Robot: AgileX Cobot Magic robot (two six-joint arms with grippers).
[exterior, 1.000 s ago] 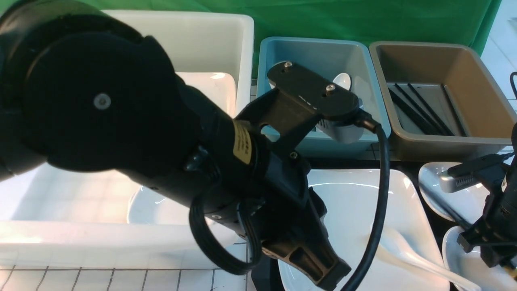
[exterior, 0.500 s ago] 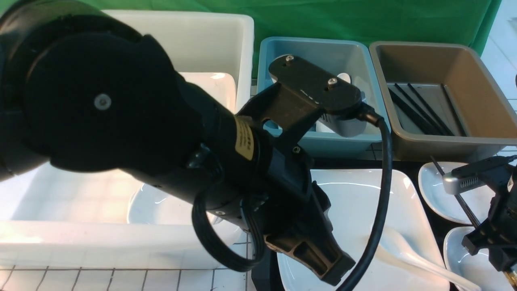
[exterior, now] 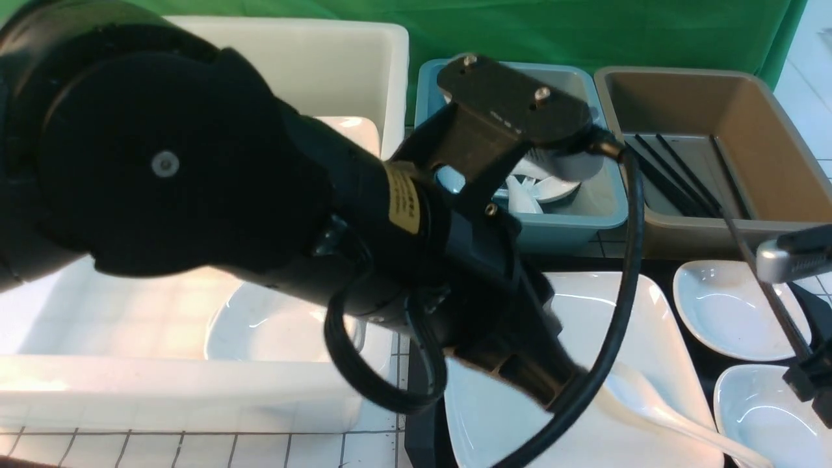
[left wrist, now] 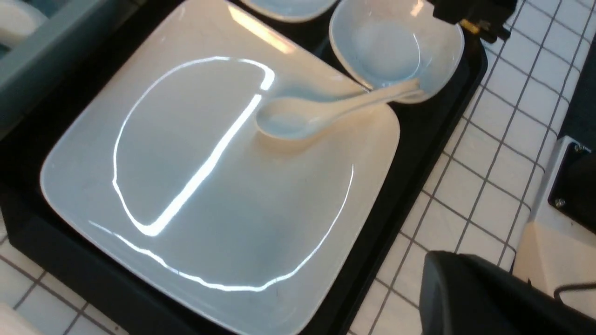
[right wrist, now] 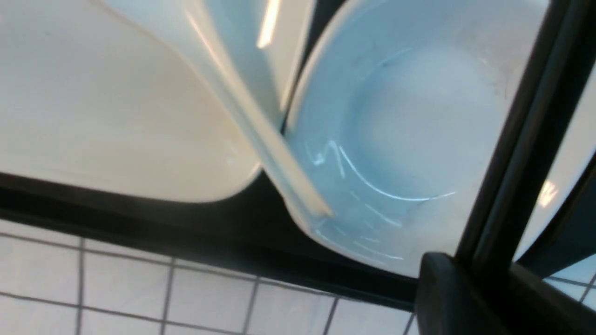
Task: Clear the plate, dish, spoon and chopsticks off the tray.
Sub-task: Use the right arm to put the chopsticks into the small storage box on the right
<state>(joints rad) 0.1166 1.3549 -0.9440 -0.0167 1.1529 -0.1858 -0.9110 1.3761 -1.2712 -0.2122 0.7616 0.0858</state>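
Observation:
The white square plate (exterior: 585, 318) lies on the black tray (exterior: 702, 364), and the white spoon (exterior: 656, 409) rests on it with its handle toward a small dish. It shows in the left wrist view too: plate (left wrist: 209, 163), spoon (left wrist: 302, 111), tray (left wrist: 419, 153). My left gripper (exterior: 546, 390) hovers over the plate's near left part; its jaws look shut and empty (left wrist: 465, 284). My right gripper (exterior: 809, 383) is shut on the black chopsticks (exterior: 760, 273), held up slanting above the small dishes (right wrist: 526, 139).
Two small white dishes (exterior: 734, 312) (exterior: 760, 416) sit on the tray's right side. Behind stand a brown bin (exterior: 773, 130) holding several black chopsticks, a blue bin (exterior: 604, 208) with white spoons, and a white tub (exterior: 195, 390) with plates at the left.
My right gripper has risen and moved right, lifting the chopsticks off the dishes toward the brown bin. My left arm has shifted forward and right over the plate.

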